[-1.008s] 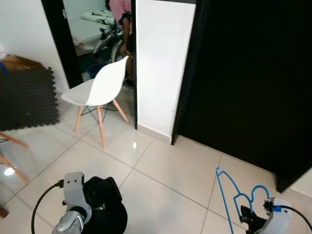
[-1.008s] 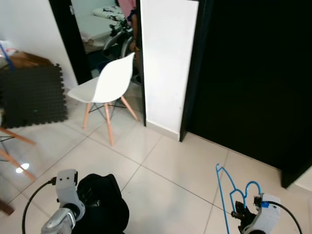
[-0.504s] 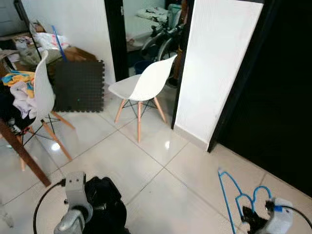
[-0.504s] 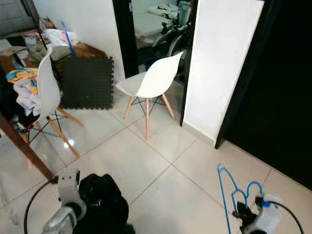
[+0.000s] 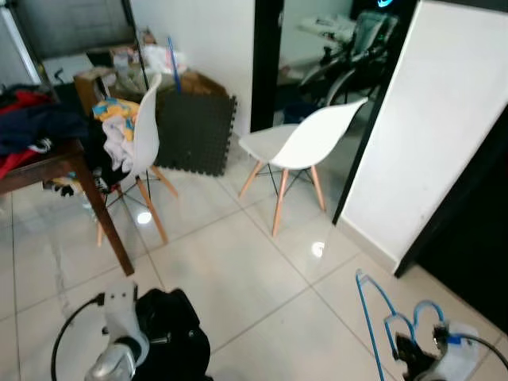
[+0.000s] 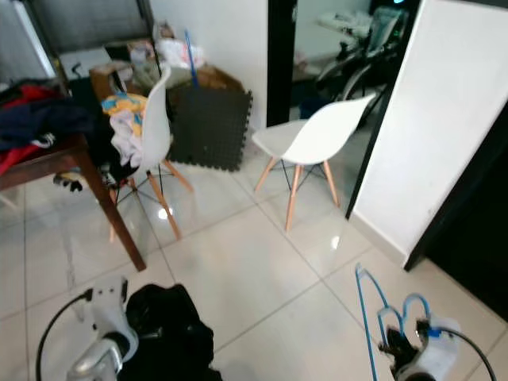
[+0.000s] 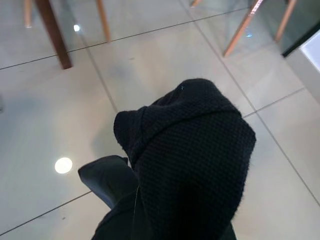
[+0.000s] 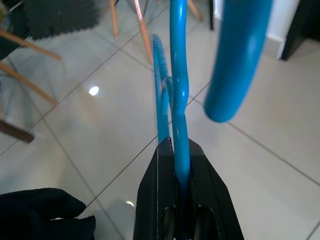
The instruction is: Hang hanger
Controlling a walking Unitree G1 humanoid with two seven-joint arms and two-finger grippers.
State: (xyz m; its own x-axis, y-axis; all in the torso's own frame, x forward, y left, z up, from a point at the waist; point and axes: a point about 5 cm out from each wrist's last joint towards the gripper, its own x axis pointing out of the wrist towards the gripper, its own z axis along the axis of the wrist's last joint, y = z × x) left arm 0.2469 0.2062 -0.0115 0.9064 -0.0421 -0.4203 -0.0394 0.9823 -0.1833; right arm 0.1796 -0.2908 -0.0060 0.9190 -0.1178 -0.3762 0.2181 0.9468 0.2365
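Your right gripper [image 8: 181, 172] is pinched tight on the blue hanger [image 5: 379, 313]; left gripper [image 7: 185, 165] can't tell, black cloth [image 5: 171, 333] covers it. You're in the carrying step, so next find a rail.

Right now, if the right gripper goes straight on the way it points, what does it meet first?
Probably the tiled floor. The right gripper, shut on the blue hanger, points down over bare tiles; the wooden chair legs look farther, though depth is unclear.
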